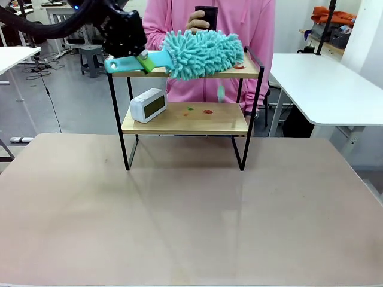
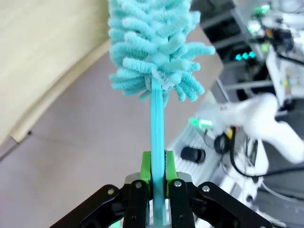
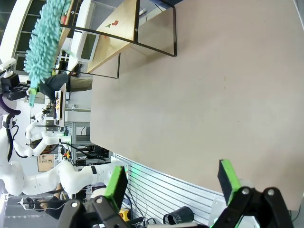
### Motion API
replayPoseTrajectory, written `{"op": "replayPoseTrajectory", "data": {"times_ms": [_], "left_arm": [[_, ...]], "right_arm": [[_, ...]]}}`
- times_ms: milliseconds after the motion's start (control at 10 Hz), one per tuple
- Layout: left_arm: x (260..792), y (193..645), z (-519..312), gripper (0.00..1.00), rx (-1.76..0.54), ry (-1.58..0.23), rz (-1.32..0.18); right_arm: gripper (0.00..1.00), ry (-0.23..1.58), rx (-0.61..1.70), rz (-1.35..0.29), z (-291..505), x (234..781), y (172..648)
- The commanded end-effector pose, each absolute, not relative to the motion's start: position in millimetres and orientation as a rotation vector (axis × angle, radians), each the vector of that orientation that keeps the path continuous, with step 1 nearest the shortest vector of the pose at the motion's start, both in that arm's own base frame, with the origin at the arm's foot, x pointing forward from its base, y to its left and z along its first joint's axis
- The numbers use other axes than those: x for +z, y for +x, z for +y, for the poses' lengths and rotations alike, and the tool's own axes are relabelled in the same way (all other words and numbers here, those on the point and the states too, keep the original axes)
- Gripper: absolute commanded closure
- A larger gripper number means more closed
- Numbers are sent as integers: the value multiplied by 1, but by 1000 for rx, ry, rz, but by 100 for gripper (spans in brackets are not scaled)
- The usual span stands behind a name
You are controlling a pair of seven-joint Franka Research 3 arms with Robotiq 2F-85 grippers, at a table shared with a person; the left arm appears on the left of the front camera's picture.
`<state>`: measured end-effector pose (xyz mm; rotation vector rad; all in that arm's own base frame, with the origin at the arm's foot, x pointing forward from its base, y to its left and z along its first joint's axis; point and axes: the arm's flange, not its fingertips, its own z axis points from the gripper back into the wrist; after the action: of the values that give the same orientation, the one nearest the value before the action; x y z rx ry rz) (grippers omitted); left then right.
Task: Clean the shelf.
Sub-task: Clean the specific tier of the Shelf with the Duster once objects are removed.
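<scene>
Front view: the shelf (image 1: 221, 122) stands at the far middle of the desk (image 1: 191, 221). The left claw (image 1: 142, 60) hangs at the left end of the shelf's top board, just beside the frame. It grips the flat handle of a teal duster (image 1: 203, 54), whose fluffy head lies across the top board towards its right end. A white clock (image 1: 148, 105) sits tilted on the left of the lower board. Small red and green specks (image 1: 207, 111) lie near the middle of that board, and a red one shows at the right end of the top board. A person (image 1: 251, 24) in pink stands behind the shelf, holding a dark cup (image 1: 206, 15).

In the left wrist view the green pads (image 2: 146, 166) are pressed tight on both sides of the handle, and the duster head rises above them, with a wooden board beside it.

In the right wrist view the right claw (image 3: 172, 173) is spread wide with nothing between its pads. It hovers over bare desk, well apart from the shelf.
</scene>
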<state>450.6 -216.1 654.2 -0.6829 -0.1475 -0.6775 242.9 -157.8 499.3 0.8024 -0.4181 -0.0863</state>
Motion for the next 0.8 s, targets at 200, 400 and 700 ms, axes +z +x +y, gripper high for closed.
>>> {"op": "replayPoseTrajectory", "data": {"times_ms": [200, 400, 700], "left_arm": [[673, 442, -178, 88, -886, -851, 98], [679, 423, -159, 88, -1022, -961, 189], [677, 420, -154, 88, -1017, -986, 163]], "right_arm": [[0, 821, -66, -440, -158, 500, 244], [0, 821, -66, -440, -158, 500, 244], [0, 821, -66, -440, -158, 500, 244]]}}
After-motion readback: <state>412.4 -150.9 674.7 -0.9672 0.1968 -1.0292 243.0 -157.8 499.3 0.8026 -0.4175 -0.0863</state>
